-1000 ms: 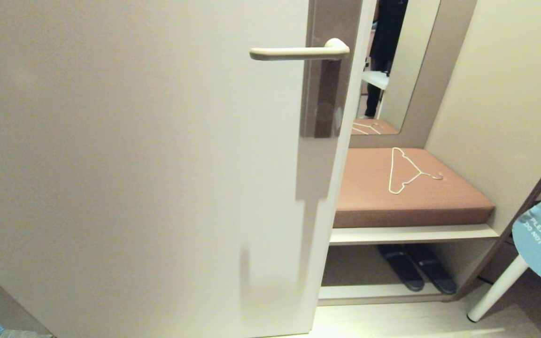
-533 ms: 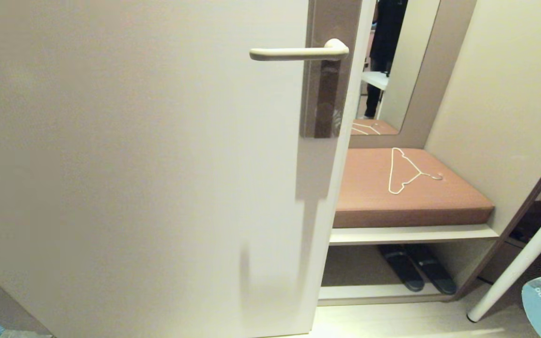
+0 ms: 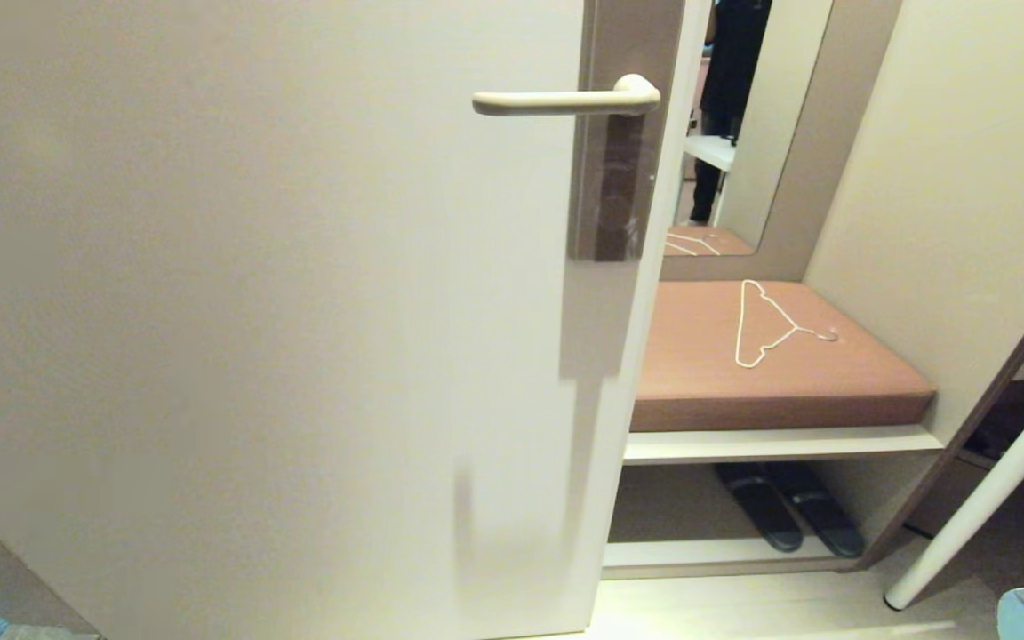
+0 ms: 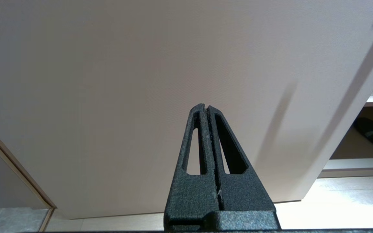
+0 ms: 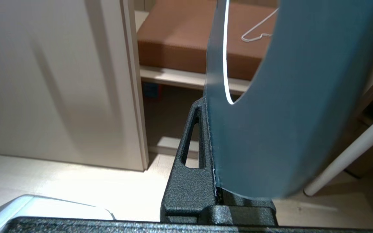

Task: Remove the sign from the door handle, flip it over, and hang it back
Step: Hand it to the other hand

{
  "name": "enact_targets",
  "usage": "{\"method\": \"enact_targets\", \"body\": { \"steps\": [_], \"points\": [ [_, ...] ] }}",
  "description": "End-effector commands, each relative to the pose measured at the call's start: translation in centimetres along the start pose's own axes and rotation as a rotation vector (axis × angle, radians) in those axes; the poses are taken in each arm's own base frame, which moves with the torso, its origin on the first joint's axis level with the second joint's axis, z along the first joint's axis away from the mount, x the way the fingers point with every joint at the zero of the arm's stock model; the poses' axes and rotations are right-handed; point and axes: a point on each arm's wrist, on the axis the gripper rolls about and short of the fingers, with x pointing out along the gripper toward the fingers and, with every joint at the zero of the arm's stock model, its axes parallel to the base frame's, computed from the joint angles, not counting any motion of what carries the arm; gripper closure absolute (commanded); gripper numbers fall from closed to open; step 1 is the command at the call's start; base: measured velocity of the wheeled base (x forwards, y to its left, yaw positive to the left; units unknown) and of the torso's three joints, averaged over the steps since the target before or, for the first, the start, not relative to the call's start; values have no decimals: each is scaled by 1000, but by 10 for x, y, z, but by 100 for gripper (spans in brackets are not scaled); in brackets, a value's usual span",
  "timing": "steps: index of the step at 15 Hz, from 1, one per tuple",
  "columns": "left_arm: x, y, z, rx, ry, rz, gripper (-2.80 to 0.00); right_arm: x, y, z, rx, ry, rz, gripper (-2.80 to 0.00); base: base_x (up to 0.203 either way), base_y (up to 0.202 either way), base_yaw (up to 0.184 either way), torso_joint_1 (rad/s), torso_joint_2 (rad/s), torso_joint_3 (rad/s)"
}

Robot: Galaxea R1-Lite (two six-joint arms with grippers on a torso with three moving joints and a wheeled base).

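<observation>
The right end effector [image 5: 210,106], pinching the sign [image 5: 280,113], has dropped lower since before.

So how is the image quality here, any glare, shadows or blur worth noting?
Head view: soft vertical shadows on the door below the door handle, a bright patch on the floor. Right wrist view: the sign sits close to the lens, dark and soft, pinched in the right gripper. Left wrist view: a slanted shadow streaks the door.
</observation>
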Motion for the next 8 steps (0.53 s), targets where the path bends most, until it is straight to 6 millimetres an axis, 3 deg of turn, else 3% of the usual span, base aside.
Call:
{"method": "enact_targets", "body": {
  "steps": [1,8],
  "points": [
    [0,0,0,0,1,0,0,-6,1,-6,-6,-66,-5,0,0,0,0,0,0,0],
    [0,0,0,-1,1,0,0,-7,1,-7,15,-80,-13,0,0,0,0,0,0,0]
  ]
}}
